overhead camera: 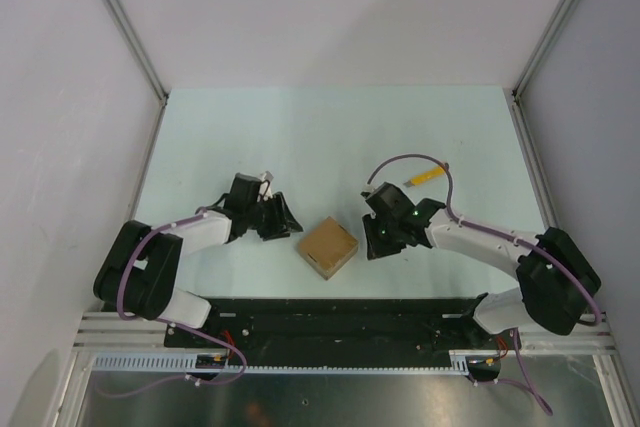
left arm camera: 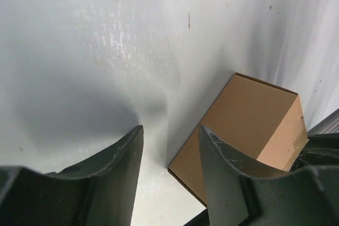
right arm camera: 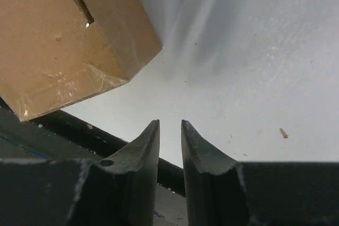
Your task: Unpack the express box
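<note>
The express box (overhead camera: 327, 247), a small plain brown carton with its flaps closed, sits on the pale table between the two arms. My left gripper (overhead camera: 283, 219) is open and empty, low over the table just left of the box. In the left wrist view (left arm camera: 170, 128) the box (left arm camera: 249, 120) lies beyond the right finger (left arm camera: 222, 162), apart from it. My right gripper (overhead camera: 377, 242) is just right of the box, its jaws a narrow gap apart with nothing between them. In the right wrist view (right arm camera: 170, 123) the box (right arm camera: 58, 41) is at the upper left, showing a flap seam and clear tape.
A slim yellow cutter knife (overhead camera: 425, 179) lies on the table behind the right arm. A black base rail (overhead camera: 330, 317) runs along the near edge, close to the box. Grey walls with metal frame posts (overhead camera: 125, 27) enclose the table.
</note>
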### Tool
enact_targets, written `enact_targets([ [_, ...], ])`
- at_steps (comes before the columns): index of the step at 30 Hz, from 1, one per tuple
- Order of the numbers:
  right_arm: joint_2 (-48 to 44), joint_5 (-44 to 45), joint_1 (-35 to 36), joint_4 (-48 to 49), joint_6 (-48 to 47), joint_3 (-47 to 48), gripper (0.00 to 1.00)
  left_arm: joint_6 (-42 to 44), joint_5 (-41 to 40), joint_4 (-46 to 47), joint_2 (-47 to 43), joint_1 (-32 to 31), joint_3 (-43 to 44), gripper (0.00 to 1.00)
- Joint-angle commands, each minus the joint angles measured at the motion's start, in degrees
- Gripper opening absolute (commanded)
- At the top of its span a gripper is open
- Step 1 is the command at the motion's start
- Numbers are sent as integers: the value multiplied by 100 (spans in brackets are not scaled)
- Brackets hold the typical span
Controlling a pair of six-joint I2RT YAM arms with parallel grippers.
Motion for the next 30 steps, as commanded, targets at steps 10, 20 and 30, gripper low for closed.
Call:
enact_targets([
  [10,1117,-682,-146,1794,-503,424,28,319,-258,-575,71,-19,240,52],
  [20,1504,-708,-700,2999,-178,722,32,345,-231,-619,-201,-19,196,52],
  [30,2084,-1130,-788,2955,-152,1417,34,337,-319,-645,-543,-19,56,52],
])
